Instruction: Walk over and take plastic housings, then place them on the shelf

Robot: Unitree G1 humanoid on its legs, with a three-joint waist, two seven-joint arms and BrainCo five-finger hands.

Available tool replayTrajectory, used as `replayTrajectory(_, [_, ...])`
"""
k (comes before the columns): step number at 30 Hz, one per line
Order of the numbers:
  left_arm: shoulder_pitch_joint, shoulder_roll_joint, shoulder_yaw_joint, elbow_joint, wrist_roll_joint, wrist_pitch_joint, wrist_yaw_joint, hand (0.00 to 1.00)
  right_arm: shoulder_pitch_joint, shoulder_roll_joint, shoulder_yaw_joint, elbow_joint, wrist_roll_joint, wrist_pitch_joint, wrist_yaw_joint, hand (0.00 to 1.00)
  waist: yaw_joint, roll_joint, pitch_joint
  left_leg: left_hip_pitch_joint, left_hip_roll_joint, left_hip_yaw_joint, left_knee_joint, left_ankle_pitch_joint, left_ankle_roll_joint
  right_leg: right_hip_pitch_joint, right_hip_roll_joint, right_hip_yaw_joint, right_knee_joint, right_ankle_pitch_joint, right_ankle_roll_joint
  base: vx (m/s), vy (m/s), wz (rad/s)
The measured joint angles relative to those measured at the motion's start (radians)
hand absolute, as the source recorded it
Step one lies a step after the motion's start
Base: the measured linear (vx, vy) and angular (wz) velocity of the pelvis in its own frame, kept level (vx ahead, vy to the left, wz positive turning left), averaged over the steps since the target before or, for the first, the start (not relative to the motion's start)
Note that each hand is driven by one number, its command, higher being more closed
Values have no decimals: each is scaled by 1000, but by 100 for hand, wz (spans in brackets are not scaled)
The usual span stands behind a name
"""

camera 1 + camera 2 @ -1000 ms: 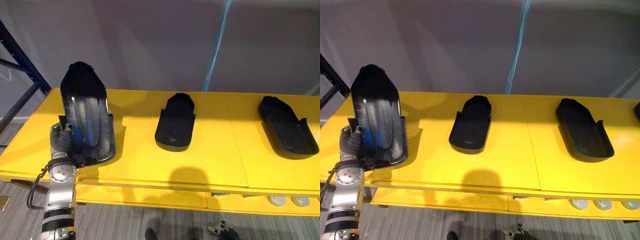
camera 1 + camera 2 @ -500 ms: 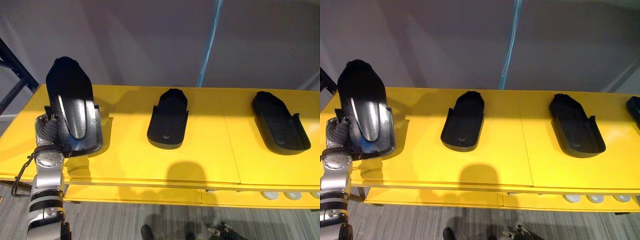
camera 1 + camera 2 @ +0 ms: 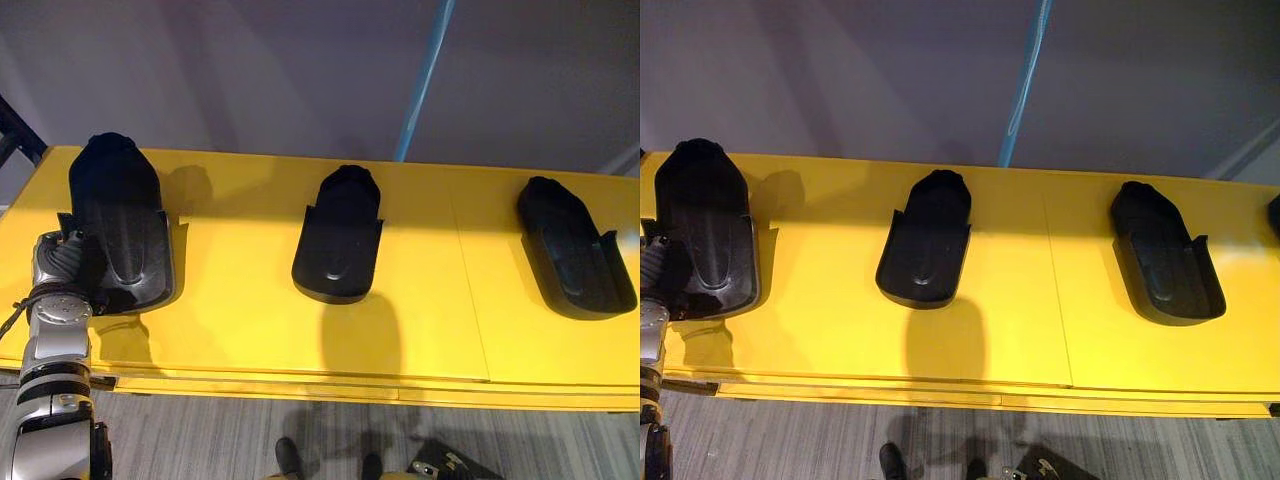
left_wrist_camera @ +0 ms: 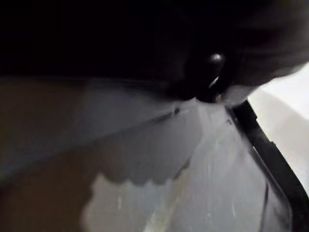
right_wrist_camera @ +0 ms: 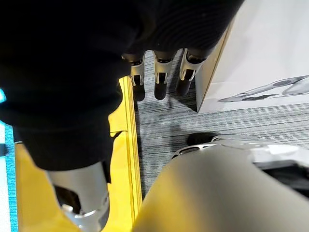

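Your left housing (image 3: 120,225) sits at the left end of the table (image 3: 240,330), its long axis running near to far, with the narrow rounded end toward the wall and the wide open end toward you. The middle housing (image 3: 340,235) and the right housing (image 3: 572,245) lie well apart from it along the table, pointing much the same way, with a blue strip (image 3: 425,80) on the wall behind. Your left hand (image 3: 62,268) is against the left housing's near left corner, fingers hidden by it, so you cannot tell its grip. Your right hand (image 5: 161,72) hangs over the floor with straight fingers, holding nothing.
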Motion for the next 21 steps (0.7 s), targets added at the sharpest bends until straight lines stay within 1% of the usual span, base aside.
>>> replayTrajectory(4, [-3, 0, -18, -6, -2, -6, -14, 0, 1, -1, 5, 0, 0, -1, -3, 0, -19, 3, 9, 1, 4, 0, 0, 2, -4, -3, 1, 1, 4, 0, 0, -37, -28, -3])
replayTrajectory(6, [-9, 0, -32, -9, -2, -11, -16, 0, 1, -4, 17, -4, 0, -2, -4, 0, -18, 5, 16, 1, 4, 1, 0, 3, -4, -7, 1, 1, 11, 0, 0, -61, -10, -4])
replayTrajectory(7, [-11, 0, -43, -29, -3, -20, -19, 0, 1, -7, 20, -15, 0, -3, -4, 0, -18, 6, 26, 0, 6, 1, 0, 4, -6, -17, 1, 1, 25, 0, 0, -88, -2, -4])
replayTrajectory(12, [-11, 0, -44, -87, -5, -49, -19, 0, 1, -7, 20, -22, -1, -3, -7, 0, -20, 7, 34, 0, 3, 1, -5, 5, -5, -21, -2, 1, 32, -1, 0, -92, 0, -2])
replayTrajectory(17, [-11, 0, -48, -94, -3, -52, -18, 0, 1, -7, 20, -24, -6, -9, -7, 0, -20, 8, 39, 0, 2, 0, -5, 11, 4, -20, -3, 0, 31, -2, -1, -80, -3, 1])
replayTrajectory(21, [-11, 0, -48, -94, -2, -52, -12, 0, 2, -7, 19, -23, -6, -10, -7, 0, -18, 8, 40, 1, -1, -2, -5, 11, 4, -15, -6, -1, 26, -2, 0, -23, 2, 2])
